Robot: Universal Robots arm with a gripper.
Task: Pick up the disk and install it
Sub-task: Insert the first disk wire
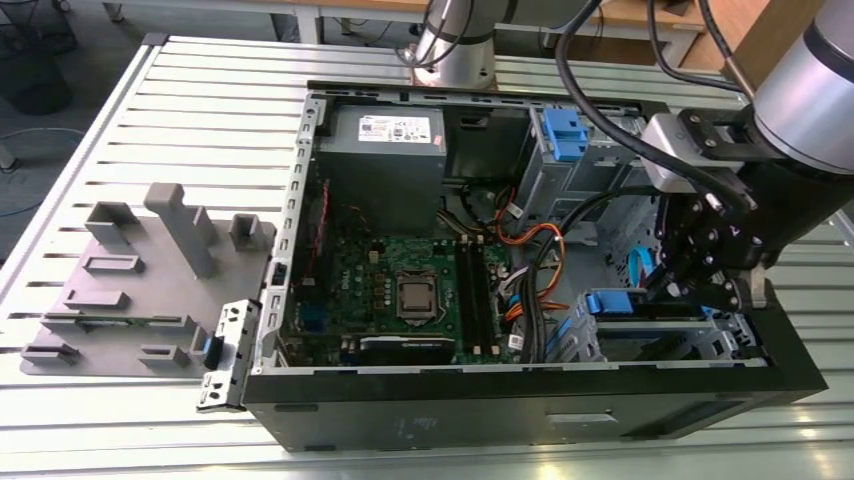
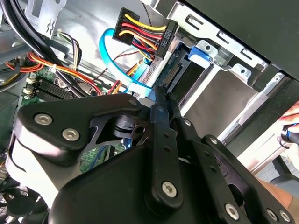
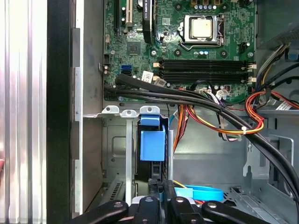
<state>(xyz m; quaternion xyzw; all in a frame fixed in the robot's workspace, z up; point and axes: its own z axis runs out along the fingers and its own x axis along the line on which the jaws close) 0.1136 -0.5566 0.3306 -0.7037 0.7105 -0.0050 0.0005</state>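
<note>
In the exterior view, the disk [image 1: 614,302] is already off the table and inside the open computer case [image 1: 534,400]. It sits in the drive cage [image 1: 667,345] at the near corner, on the exterior view's right. The gripper [image 1: 687,295] hangs just over it. I judge the pick-up done and the install far along.

In the second wrist view, the gripper [image 2: 164,95] has its fingers [image 2: 161,116] drawn together, with nothing visible between them. The tips are just beside the connector end of the disk [image 2: 184,79], but you cannot tell whether they touch. That end faces the gripper and the inside of the case. The long axis runs from there into the cage, towards the outer wall. The multicoloured power plug [image 2: 145,30] and the blue data cable [image 2: 117,65] hang apart from the connector, so cabling is not done.

In the first wrist view, you see the disk [image 3: 152,142] edge-on, standing between the cage rails with its blue bracket showing. The gripper [image 3: 160,184] is in line with it. You cannot tell whether the disk is fully home.
</note>
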